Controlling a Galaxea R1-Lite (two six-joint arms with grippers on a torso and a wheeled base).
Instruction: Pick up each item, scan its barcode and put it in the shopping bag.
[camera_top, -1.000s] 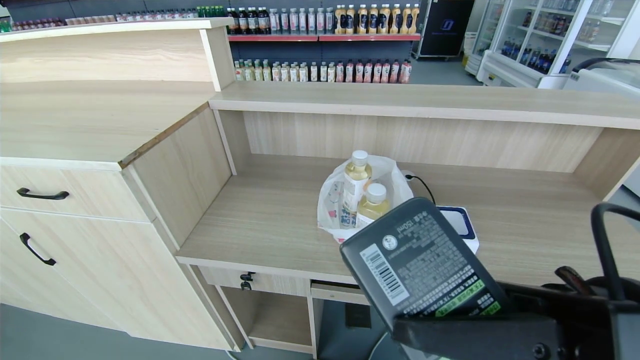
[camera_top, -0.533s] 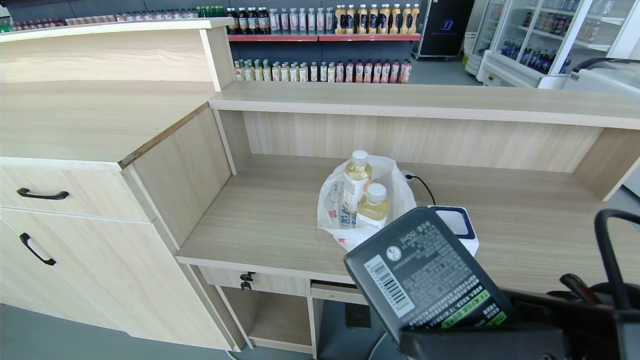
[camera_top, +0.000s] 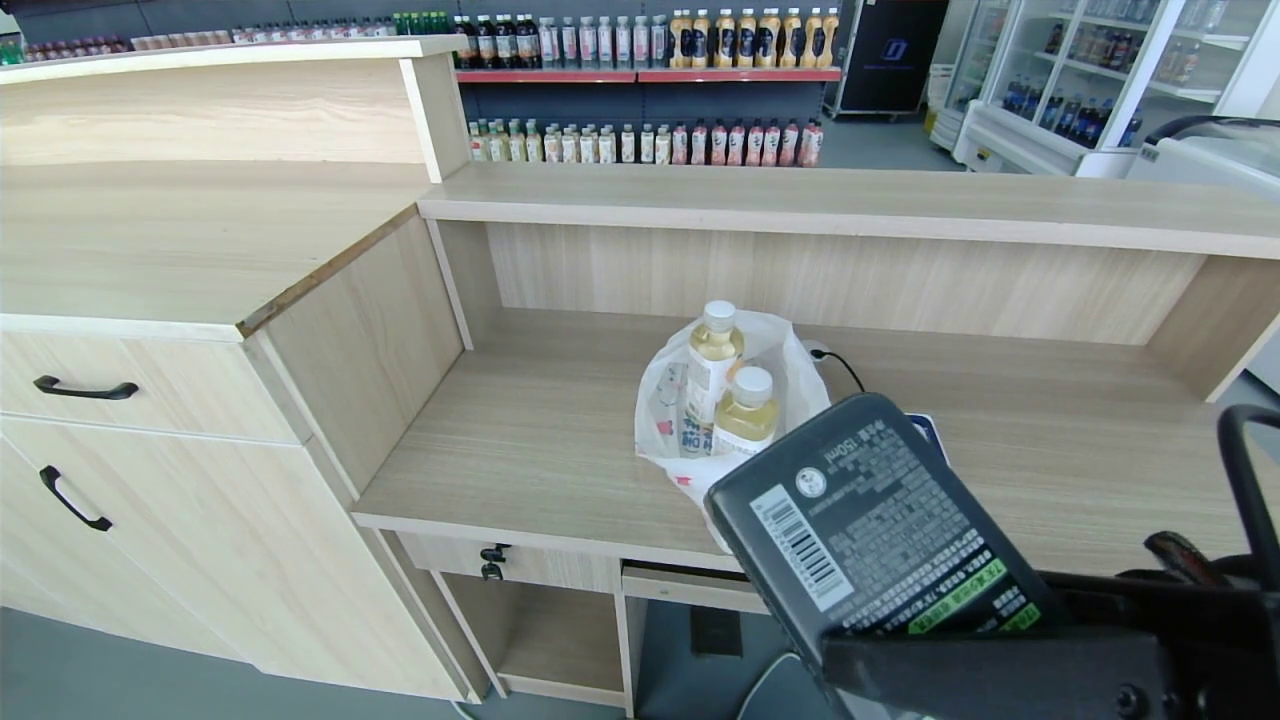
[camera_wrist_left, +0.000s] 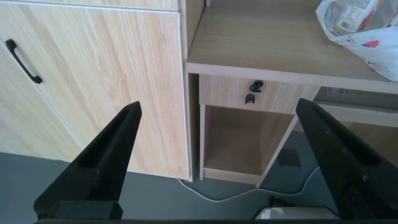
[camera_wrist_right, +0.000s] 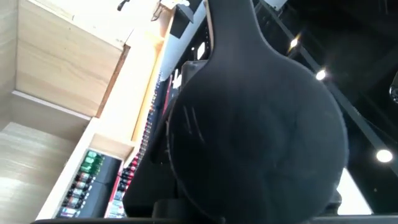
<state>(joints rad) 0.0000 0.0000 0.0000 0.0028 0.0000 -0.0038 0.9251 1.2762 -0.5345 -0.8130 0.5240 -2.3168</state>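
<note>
The right gripper (camera_top: 980, 665) is coming in from 5 o'clock in the head view and is clamping the lower end of the black bottle (camera_top: 870, 535), its fingers pressed against it. The bottle is hanging in the air above the counter's (camera_top: 520, 440) near edge, tilting with its top end toward 11 o'clock. Its printed face is turning up to the head camera, with the barcode (camera_top: 800, 545) sitting on a white label by the 9 o'clock edge. In the right wrist view the black bottle (camera_wrist_right: 255, 130) is looming close before the lens.

The bag (camera_top: 665, 400) is sitting on the counter at 11 o'clock from the black bottle, open, with two drinks (camera_top: 725, 385) standing upright in it, the taller one behind. The scanner (camera_top: 930, 432) is peeking out from behind the bottle's top corner at 1 o'clock, just beside the bag, and a cable (camera_top: 845, 372) is running from it toward the back wall.

The left gripper (camera_wrist_left: 217, 106) is hanging low with its fingers spread wide, in front of the cabinet (camera_wrist_left: 93, 93). A corner of the bag (camera_wrist_left: 360, 31) is showing past the counter's edge there, with a lock (camera_wrist_left: 252, 93) on the drawer below.
</note>
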